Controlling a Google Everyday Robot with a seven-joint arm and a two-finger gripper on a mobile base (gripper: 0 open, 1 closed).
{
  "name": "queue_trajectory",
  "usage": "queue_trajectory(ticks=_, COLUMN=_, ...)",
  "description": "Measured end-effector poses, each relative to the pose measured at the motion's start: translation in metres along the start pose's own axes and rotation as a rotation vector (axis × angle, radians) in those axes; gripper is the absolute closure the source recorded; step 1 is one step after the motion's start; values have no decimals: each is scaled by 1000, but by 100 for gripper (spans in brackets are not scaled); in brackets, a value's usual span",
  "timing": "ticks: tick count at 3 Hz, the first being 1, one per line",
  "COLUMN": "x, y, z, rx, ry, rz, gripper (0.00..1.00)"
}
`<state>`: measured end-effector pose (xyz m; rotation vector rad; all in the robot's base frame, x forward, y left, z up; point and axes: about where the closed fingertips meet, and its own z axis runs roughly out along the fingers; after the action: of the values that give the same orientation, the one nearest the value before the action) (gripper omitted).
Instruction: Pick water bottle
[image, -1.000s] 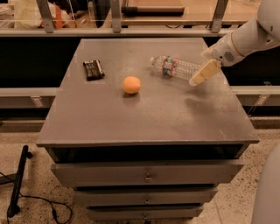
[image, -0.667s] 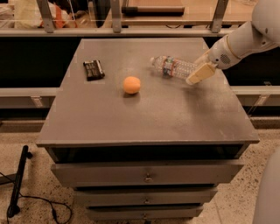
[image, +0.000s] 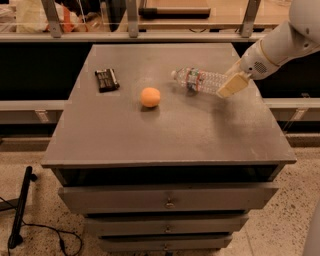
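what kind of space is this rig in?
Probably a lab or office test area: grey drawer cabinet as worktop, speckled floor, metal railing behind. The gripper is at the lying water bottle's base.

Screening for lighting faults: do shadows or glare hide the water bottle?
Camera view: no; the water bottle, lying on the table, shows only small highlights; the gripper, at its base end, throws a faint shadow onto the table, not the bottle.

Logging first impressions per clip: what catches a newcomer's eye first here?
The white arm reaches in from the right, its gripper right by the base end of the water bottle, which lies on its side at the back right of the grey cabinet top. A round orange object sits near the middle, a black packet at back left.
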<state>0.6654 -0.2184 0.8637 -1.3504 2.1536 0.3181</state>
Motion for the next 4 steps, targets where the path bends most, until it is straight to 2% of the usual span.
queue_trajectory(ticks=1, x=-16, y=8, z=-32, rx=35, ry=-32, rz=-41, gripper=100)
queue_trajectory(ticks=3, x=-52, y=20, z=-75, rx=78, ry=-96, rz=-124, gripper=100)
queue_trajectory(ticks=4, x=-63, y=27, z=-79, rx=58, ry=-117, rz=-175, gripper=100)
